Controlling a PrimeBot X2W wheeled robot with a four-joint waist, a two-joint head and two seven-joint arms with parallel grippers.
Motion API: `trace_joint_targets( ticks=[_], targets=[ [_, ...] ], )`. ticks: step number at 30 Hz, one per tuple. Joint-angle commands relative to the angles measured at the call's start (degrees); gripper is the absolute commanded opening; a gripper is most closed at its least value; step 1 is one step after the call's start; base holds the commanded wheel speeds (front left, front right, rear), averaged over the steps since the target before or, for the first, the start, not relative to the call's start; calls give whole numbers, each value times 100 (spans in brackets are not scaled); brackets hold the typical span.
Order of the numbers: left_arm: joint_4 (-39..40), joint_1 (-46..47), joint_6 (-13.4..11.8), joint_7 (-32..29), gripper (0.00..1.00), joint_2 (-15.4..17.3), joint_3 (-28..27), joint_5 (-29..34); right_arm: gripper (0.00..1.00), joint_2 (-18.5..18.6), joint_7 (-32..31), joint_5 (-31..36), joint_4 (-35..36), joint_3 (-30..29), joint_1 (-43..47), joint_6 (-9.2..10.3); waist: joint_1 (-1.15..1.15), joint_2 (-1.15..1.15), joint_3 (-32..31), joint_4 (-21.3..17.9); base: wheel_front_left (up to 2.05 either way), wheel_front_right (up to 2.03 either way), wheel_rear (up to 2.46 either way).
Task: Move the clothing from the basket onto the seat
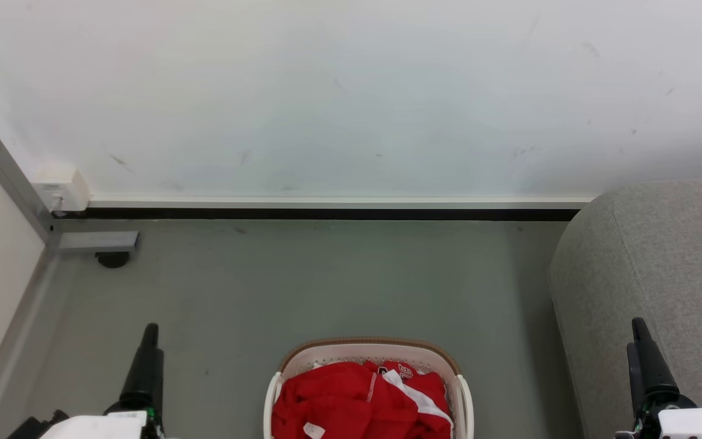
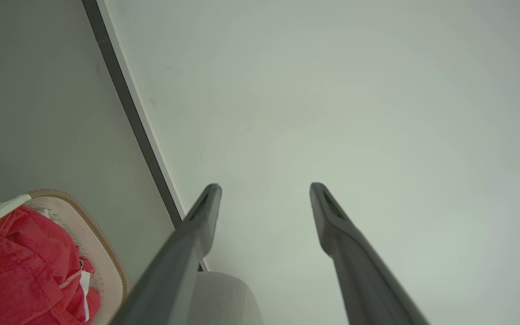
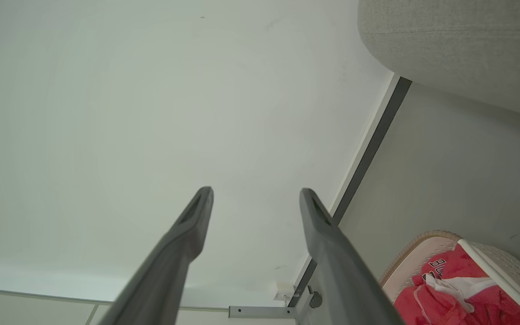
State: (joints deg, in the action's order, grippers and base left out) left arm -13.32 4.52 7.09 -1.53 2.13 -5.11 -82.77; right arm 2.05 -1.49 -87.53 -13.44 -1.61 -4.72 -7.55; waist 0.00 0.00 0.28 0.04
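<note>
Our left gripper [image 2: 265, 188] and right gripper [image 3: 256, 194] both hang empty, fingers spread apart, pointing toward the pale wall [image 1: 351, 91]. Between them, apart from either, we see the red clothing [image 1: 351, 399] heaped inside the basket [image 1: 366, 346] on the grey floor [image 1: 326, 286]. The grey seat [image 1: 662, 274] stands near our right gripper.

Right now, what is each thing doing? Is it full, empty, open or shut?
Basket: upright on the floor, not emptied.
Clothing: crumpled inside the basket, untouched.
Seat: no clothing on the visible part.
Left gripper: open, holding nothing.
Right gripper: open, holding nothing.
</note>
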Motion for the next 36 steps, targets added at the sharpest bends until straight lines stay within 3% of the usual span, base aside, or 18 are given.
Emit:
trace_joint_targets(
  ticks=[1,22,36],
  targets=[
    [159,106,19,84,100,43,-7,338,100,57,75,252,135,60,-125,2,0,0,0,1,0,0,0],
    [617,-96,23,541,100,68,189,3291,100,89,538,2962,401,348,-103,4,0,0,-17,-66,0,0,0],
    [638,-176,-275,783,100,222,459,4680,100,112,776,4798,263,417,-54,5,0,0,-42,-131,0,0,0]
  ],
)
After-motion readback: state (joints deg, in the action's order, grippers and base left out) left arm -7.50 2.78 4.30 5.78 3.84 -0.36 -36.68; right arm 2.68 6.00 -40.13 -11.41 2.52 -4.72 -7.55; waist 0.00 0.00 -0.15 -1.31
